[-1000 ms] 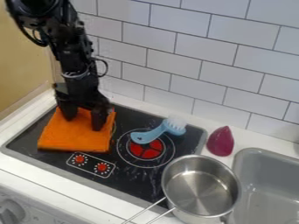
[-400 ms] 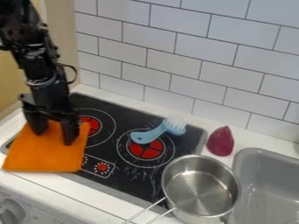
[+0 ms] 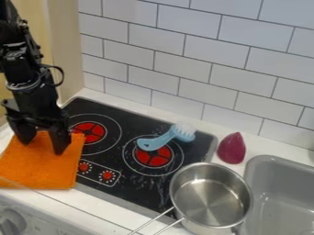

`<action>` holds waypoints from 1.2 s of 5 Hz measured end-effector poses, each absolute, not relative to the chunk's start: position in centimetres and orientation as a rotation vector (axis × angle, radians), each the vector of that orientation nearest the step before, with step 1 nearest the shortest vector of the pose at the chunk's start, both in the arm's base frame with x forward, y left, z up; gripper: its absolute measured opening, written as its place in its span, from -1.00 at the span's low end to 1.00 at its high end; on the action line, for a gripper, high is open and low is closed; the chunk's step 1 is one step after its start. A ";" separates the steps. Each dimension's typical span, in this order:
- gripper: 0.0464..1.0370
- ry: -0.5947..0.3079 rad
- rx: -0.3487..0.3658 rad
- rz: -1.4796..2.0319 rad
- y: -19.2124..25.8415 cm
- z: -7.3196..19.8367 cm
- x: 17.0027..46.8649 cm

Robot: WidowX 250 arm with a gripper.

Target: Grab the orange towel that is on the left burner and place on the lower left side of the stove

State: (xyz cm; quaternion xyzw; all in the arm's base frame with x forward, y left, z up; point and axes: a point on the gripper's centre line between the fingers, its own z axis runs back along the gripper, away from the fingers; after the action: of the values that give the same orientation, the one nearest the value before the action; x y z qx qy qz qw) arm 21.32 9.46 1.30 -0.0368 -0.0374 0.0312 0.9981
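Evidently, the fingers (image 3: 60, 140) stand apart, resting on the orange towel (image 3: 40, 166), which straddles the lower left edge of the stove (image 3: 131, 121) and the table (image 3: 107, 206). Pressing while sliding leftward could drag it completely off.

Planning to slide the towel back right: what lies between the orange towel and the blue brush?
The left burner, on the black stovetop, in the camera view.

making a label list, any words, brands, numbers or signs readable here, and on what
No text can be read.
White front panel, beside the grey knob: faint marks, too small to read.
Stovetop: only white ticks around the red dials, no legible text.
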 end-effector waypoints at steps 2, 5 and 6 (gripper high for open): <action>0.92 -0.054 -0.059 0.071 9.5 1.2 20.7; 0.92 -0.128 -0.005 0.088 9.6 3.2 21.0; 0.92 -0.146 0.022 0.105 9.7 4.1 21.1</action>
State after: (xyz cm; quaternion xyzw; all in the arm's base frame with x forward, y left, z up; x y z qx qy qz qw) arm 21.14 9.67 4.09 0.0112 -0.0731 0.0525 0.9959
